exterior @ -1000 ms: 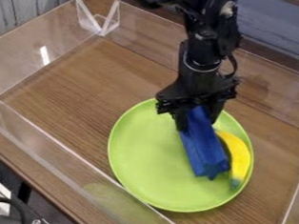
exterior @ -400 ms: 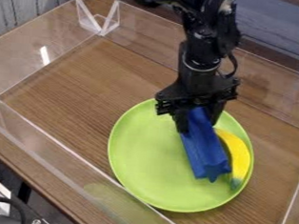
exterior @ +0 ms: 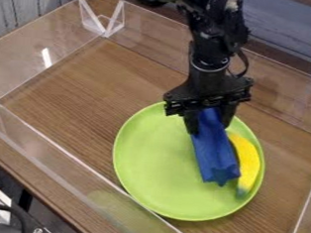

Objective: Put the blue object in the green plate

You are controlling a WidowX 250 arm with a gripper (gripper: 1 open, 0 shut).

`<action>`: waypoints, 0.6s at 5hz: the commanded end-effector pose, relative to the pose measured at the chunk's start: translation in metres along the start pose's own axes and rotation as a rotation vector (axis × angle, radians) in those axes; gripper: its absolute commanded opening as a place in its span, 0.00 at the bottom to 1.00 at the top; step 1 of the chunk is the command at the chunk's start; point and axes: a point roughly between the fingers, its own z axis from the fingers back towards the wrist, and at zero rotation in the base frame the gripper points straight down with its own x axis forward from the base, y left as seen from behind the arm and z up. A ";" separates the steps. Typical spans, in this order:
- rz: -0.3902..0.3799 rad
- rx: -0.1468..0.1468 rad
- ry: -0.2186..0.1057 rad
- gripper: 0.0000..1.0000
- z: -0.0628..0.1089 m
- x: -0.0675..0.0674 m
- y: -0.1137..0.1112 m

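Observation:
The blue object, a long dark-blue block, slants down from my gripper onto the right half of the green plate. The dark fingers close on the block's upper end, one on each side. Its lower end reaches the plate near the right rim. The arm comes down from the top of the view and stands over the plate's far edge.
A yellow banana-shaped toy lies in the plate right beside the block. Clear plastic walls fence the wooden table on the left and front. A small clear stand sits at the back left.
The gripper has shifted slightly right and up with the block's upper end between its fingers. The plate and yellow toy stay almost where they were.

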 end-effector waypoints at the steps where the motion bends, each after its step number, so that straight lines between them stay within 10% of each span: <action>1: -0.010 -0.029 -0.022 0.00 0.001 0.008 -0.010; 3: -0.048 -0.039 -0.020 0.00 0.000 0.005 -0.012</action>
